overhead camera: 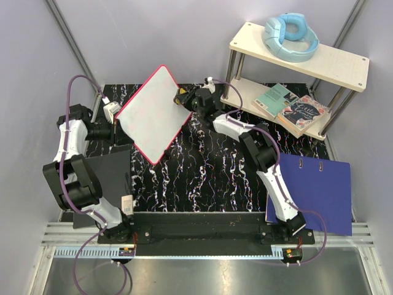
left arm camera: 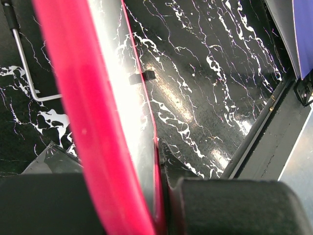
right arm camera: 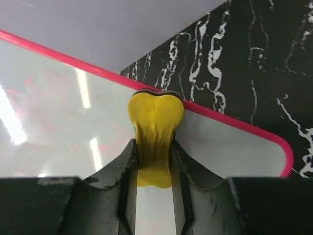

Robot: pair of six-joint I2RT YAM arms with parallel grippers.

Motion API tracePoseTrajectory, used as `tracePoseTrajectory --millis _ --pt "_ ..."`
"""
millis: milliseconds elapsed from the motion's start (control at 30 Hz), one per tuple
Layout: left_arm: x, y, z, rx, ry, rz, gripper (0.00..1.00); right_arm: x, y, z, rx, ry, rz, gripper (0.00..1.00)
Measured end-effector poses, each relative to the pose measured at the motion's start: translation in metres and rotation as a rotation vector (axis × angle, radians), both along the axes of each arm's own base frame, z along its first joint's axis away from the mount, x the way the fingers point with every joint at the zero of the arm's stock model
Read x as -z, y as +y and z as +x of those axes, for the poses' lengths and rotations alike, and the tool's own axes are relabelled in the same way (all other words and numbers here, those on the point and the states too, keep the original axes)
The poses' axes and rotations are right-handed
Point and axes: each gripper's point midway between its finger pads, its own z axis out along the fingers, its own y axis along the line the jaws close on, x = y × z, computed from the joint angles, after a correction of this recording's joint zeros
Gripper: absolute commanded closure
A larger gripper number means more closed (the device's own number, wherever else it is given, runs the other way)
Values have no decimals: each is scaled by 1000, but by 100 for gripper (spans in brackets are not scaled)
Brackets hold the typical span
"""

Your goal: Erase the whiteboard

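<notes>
Right gripper (right arm camera: 154, 156) is clamped on a yellow pad (right arm camera: 155, 117), soft, matte and creased, squeezed thin between the black jaws and bulging into a rounded heart-like lobe beyond them. The lobe sits at the rim of the whiteboard (right arm camera: 58, 132), a flat, glossy white board with rounded corners and a thin red-pink rim; contact looks likely but I can't confirm it.

Left gripper (left arm camera: 151, 205) is pinched shut on the whiteboard's edge, with blocky black fingers on either side of the rim.

In the top view the whiteboard (overhead camera: 153, 114) is lifted off the table and tilted, a diamond shape between the two grippers, with the left gripper (overhead camera: 113, 120) at its left edge and the right gripper (overhead camera: 184, 98) and yellow pad (overhead camera: 179, 96) at its upper right edge. Its face reads plain white-grey with glare streaks and faint pink reflections.

Under it is a black marble-pattern tabletop (overhead camera: 202, 178), shiny, with white veins. A matte black flat panel (overhead camera: 107, 178) lies near left and a blue folder (overhead camera: 319, 190) near right. A pale wooden two-tier shelf (overhead camera: 331, 61) on metal legs stands far right, holding light blue headphones (overhead camera: 291, 34) on top and two books (overhead camera: 276, 101) below.
</notes>
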Motion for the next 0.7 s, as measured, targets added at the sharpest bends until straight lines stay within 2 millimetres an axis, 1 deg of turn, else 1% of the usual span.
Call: tracePoseTrajectory --millis 67,200,533,700 --pt "0 0 0 2 -1 0 100 9 -5 1 9 35 10 100" --pt "-1 0 -1 8 -9 8 100 17 -11 0 -2 94 52 100" --pt "-1 -3 -3 19 -17 15 100 24 -16 1 -42 160 139 100" --pt "-2 -3 -4 29 -28 27 100 47 -30 -1 -33 221 133 100"
